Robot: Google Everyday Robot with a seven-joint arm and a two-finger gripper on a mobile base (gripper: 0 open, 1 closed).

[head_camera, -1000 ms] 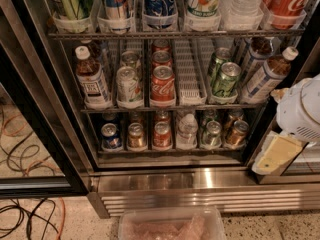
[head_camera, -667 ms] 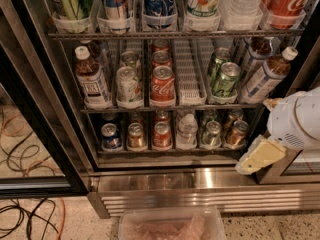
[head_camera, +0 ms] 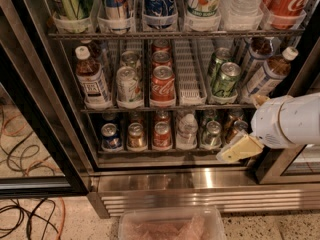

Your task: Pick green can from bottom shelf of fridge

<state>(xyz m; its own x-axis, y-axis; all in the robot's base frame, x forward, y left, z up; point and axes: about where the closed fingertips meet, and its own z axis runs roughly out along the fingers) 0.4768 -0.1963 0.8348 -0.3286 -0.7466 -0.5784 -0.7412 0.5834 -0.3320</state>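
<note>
The fridge [head_camera: 200, 196] stands open in the camera view. On its bottom shelf [head_camera: 150, 159] the dark green can [head_camera: 212, 134] stands upright, second lane from the right, its silver top showing. A brown-orange can [head_camera: 235, 128] is just right of it. My gripper [head_camera: 233, 153], cream-coloured on a white wrist, reaches in from the right. Its tip is at the shelf's front edge, just below and right of the green can and apart from it. It holds nothing.
A blue can [head_camera: 110, 136], a brown can [head_camera: 135, 135], a red can [head_camera: 162, 134] and a clear bottle [head_camera: 187, 129] fill the other lanes. Two brighter green cans [head_camera: 225, 79] stand one shelf up. A plastic tub [head_camera: 172, 226] and cables [head_camera: 30, 214] lie on the floor.
My gripper has moved left and a little down, from the right edge of the view to the front of the bottom shelf near the green can. The cans have not moved.
</note>
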